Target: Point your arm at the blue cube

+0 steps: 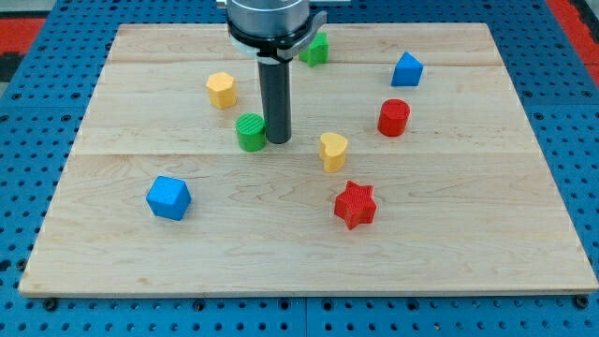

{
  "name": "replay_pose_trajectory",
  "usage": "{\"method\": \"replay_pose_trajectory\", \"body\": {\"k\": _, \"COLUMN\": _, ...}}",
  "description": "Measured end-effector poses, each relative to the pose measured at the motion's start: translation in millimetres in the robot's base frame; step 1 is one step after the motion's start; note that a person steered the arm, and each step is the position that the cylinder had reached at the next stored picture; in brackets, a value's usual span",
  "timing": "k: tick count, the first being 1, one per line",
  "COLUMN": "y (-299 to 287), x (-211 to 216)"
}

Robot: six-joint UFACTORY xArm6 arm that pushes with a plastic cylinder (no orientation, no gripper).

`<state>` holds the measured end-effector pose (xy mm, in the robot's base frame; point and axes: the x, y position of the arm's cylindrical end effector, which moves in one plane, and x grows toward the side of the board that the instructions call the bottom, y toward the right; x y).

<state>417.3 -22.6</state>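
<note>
The blue cube [168, 197] sits flat toward the board's lower left, well apart from other blocks.

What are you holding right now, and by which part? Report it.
Nothing is held. My tip is a bare rod end resting on the board, right beside the green cylinder, at its right. The blue cube lies apart, lower left.

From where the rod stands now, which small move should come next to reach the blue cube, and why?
Probably slide my tip toward the view's lower left, passing below the green cylinder. My tip stands right beside that cylinder on its right, while the blue cube lies apart at the lower left. A straight leftward move would push the green cylinder.
</note>
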Motion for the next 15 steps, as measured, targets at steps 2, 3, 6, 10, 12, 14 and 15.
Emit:
{"method": "replay_pose_trajectory", "body": {"k": 2, "y": 95.8, "x": -20.3}}
{"method": "replay_pose_trajectory", "body": {"k": 3, "y": 123.5, "x": -15.8}}
{"method": "replay_pose_trajectory", "body": {"k": 6, "y": 151.3, "x": -6.9}}
{"method": "replay_pose_trajectory", "body": {"k": 10, "y": 94.3, "x": 13.4}}
{"method": "replay_pose_trajectory", "body": {"k": 12, "y": 137.3, "x": 170.6}}
{"method": "replay_pose_trajectory", "body": {"k": 14, "y": -153.7, "x": 152.1}}
{"method": "replay_pose_trajectory", "body": {"k": 15, "y": -248.8, "x": 122.3}}
